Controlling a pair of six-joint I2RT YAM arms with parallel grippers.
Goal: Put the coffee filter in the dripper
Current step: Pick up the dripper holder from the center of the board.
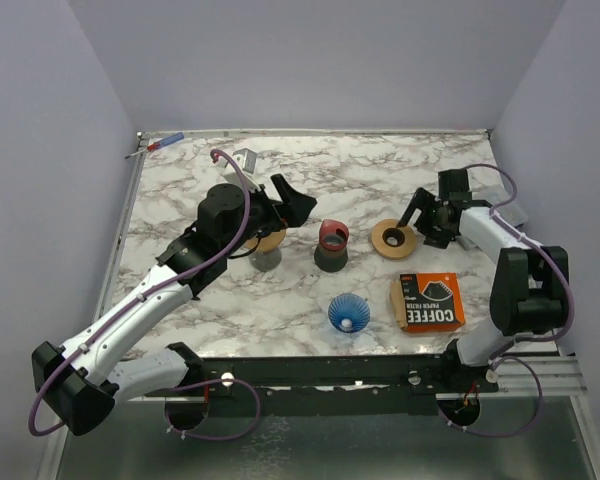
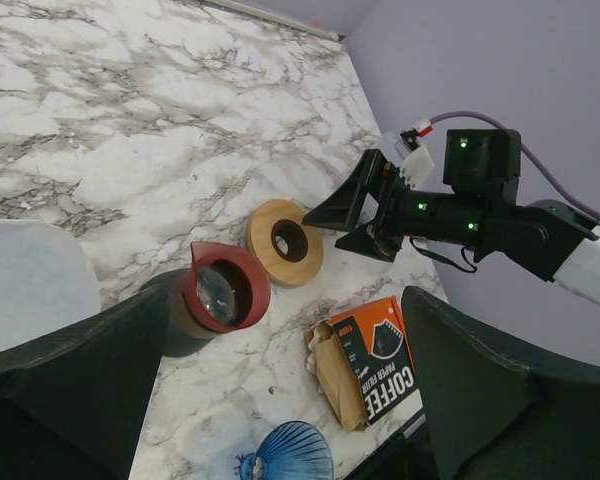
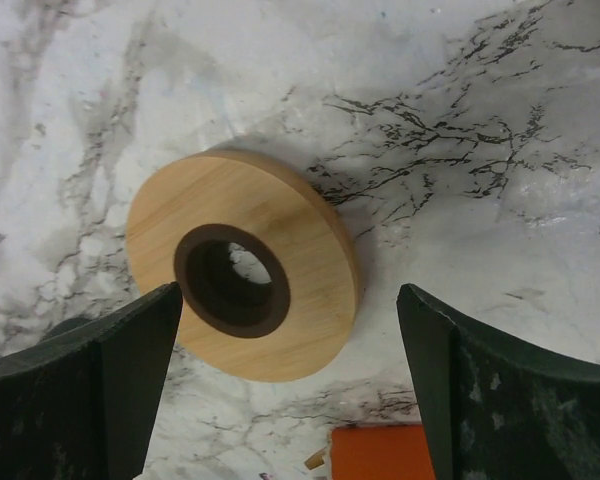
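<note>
Worktop [image 1: 380,170]: marbled, carries everything.
Filter pack [image 1: 429,302]: orange, lower right of the overhead frame, near the dripper.
Right end effector [image 1: 425,215]: wide and empty over the wooden ring [image 1: 393,238]; you should swing it to the pack and pinch one filter edge.
Left end effector [image 1: 292,198]: wide, empty.
Dripper [image 1: 348,313]: blue, lower centre; cut off in the left wrist view.
Filters [image 2: 335,375]: brown edges show; count unclear.

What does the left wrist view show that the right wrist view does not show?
Only the left wrist view: the red-rimmed cup and the blue dripper. Only the right wrist view: the marble table seen through the hole of the wooden ring. Both: that ring and the orange filter box, of which the right wrist view shows only a corner.
</note>
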